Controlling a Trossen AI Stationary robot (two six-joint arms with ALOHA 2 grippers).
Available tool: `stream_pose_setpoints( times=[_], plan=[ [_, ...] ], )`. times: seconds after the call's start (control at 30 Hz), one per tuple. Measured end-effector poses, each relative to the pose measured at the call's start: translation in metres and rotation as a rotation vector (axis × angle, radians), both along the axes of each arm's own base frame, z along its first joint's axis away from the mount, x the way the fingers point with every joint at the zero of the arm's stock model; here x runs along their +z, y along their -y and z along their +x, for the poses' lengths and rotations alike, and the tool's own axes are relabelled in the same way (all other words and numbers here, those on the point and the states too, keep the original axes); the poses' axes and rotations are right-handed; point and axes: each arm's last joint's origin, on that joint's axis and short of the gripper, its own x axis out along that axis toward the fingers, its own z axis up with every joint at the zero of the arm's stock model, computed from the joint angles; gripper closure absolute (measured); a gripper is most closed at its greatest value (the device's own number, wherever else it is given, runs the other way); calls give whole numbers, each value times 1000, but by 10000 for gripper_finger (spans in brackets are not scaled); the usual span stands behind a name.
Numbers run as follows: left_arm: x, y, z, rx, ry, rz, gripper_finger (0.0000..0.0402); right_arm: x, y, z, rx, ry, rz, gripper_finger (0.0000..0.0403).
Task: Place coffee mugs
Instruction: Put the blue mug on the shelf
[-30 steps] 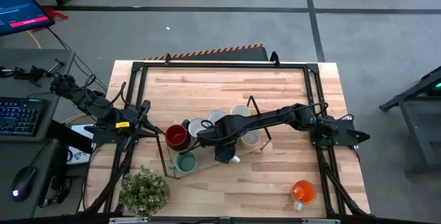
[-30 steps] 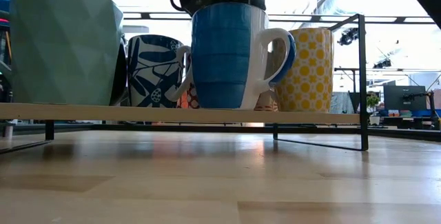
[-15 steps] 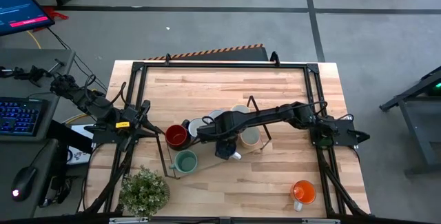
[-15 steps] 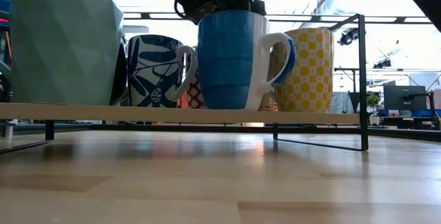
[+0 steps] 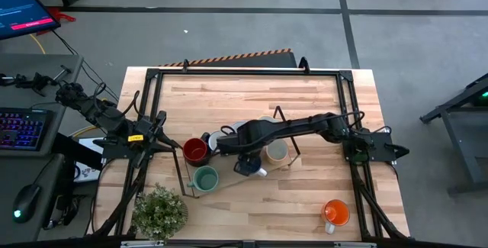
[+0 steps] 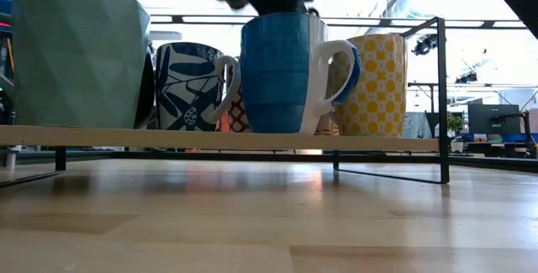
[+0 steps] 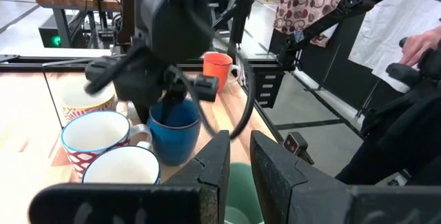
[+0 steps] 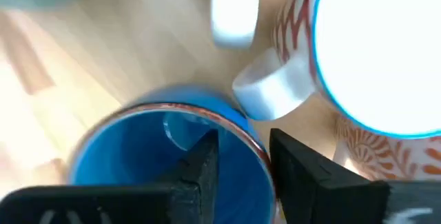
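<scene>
Blue and white-handled, one mug (image 6: 282,73) stands upright on the low wooden shelf (image 6: 210,138), and its inside looks empty. The right gripper (image 8: 238,158) hangs just over its rim, its fingers slightly parted astride the rim wall and not clamping it. Beside the blue mug sit a yellow-patterned mug (image 6: 378,84), a dark blue leaf-print mug (image 6: 187,86) and a pale teal-green mug (image 6: 76,50). An orange mug (image 5: 335,213) stands well apart from it. The left gripper (image 7: 236,162) waits farther off with its fingers nearly together, holding nothing.
</scene>
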Motion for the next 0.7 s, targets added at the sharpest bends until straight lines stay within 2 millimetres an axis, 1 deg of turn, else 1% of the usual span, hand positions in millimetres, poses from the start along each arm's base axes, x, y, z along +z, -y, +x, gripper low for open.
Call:
stream_pose_setpoints(
  times=[0.07, 0.13, 0.33, 0.53, 0.7],
  plan=[
    [0, 0, 0, 0, -1, 0, 355, 8, 0, 0, -6, 23, 13, 297],
    [0, 0, 0, 0, 0, -1, 355, 11, 0, -3, -15, 23, 26, 297],
    [0, 0, 0, 0, -1, 1, 355, 15, -3, -12, -11, -39, -1, 297],
    [0, 0, 0, 0, -1, 1, 355, 19, -2, -13, -22, -19, -27, 297],
    [0, 0, 0, 0, 0, 0, 355, 28, -1, -18, -37, -6, -22, 297]
  ],
)
